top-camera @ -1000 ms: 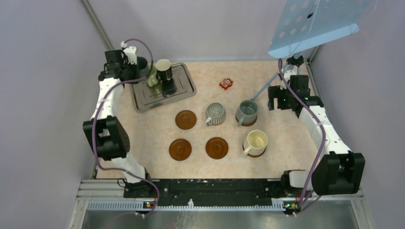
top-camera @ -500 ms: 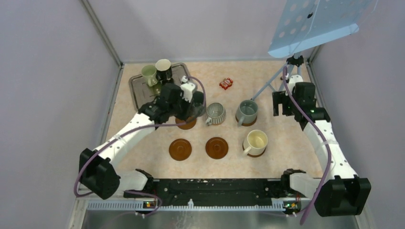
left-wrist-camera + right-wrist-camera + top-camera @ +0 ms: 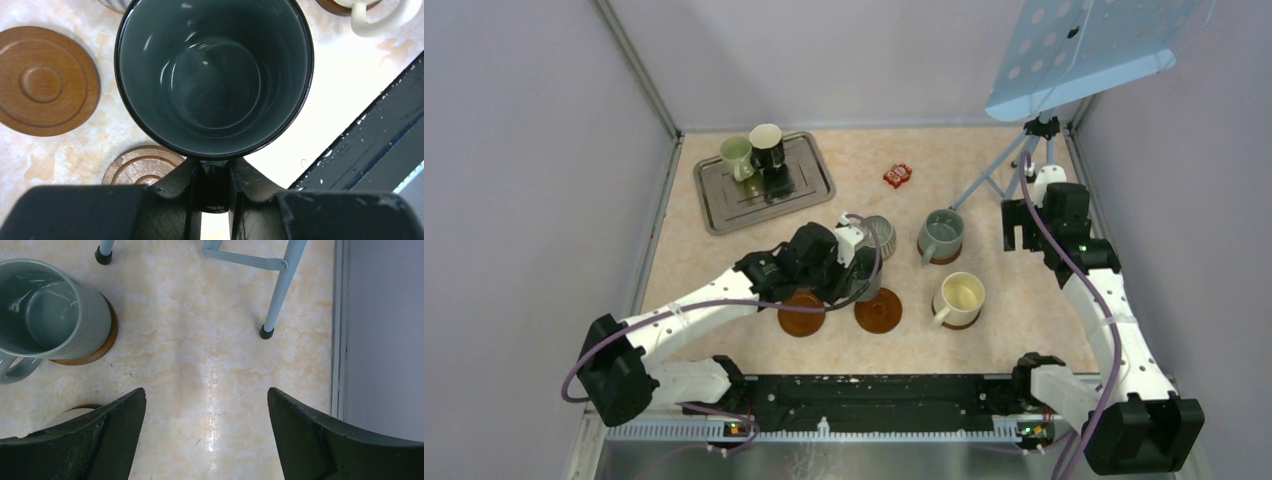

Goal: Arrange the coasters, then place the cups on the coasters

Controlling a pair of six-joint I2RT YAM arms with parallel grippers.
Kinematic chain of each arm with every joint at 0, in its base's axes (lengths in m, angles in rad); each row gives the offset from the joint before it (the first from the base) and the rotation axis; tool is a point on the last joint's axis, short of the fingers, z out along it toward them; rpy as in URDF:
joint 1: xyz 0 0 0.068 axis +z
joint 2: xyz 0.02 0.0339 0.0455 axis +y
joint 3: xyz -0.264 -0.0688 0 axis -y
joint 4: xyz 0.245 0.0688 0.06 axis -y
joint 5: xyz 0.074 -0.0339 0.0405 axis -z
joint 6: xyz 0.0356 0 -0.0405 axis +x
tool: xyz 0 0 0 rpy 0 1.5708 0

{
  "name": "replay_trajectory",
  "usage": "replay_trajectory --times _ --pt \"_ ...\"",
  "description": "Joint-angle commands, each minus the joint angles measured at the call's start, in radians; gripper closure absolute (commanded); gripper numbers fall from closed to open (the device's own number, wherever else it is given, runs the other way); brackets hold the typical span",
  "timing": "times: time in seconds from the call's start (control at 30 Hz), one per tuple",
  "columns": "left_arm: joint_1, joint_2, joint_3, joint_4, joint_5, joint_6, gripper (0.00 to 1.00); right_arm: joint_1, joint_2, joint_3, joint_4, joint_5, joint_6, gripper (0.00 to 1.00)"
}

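My left gripper is shut on the handle of the dark grey-green cup, which hangs above the front row of coasters. One dark coaster lies bare to the cup's left, and another coaster shows under my fingers. In the top view, two front coasters peek out beside the arm. The ribbed grey cup stands behind. The grey-blue cup sits on a tan coaster. The cream cup sits on its coaster. My right gripper is open over bare table.
A metal tray at the back left holds a pale green cup and a black cup. A small red packet lies at the back. Blue stand legs rise near the right wall. A black rail runs along the near edge.
My left arm has carried the dark cup from the tray forward, past the back-left coaster, to the front coasters. My right arm drew back toward the right wall, jaws slightly wider.
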Motion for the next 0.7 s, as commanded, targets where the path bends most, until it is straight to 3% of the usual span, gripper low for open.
replay_trajectory --times 0.0,0.37,0.67 --pt "-0.059 -0.041 -0.007 0.123 -0.032 -0.028 1.0 -0.006 -0.035 -0.001 -0.002 0.021 -0.015 0.1" --pt "-0.228 -0.015 -0.055 0.237 -0.2 -0.03 1.0 -0.006 -0.038 -0.02 0.011 0.006 -0.017 0.1" --pt "-0.251 0.008 -0.115 0.292 -0.225 -0.053 1.0 -0.005 -0.044 -0.013 0.003 0.007 -0.033 0.1"
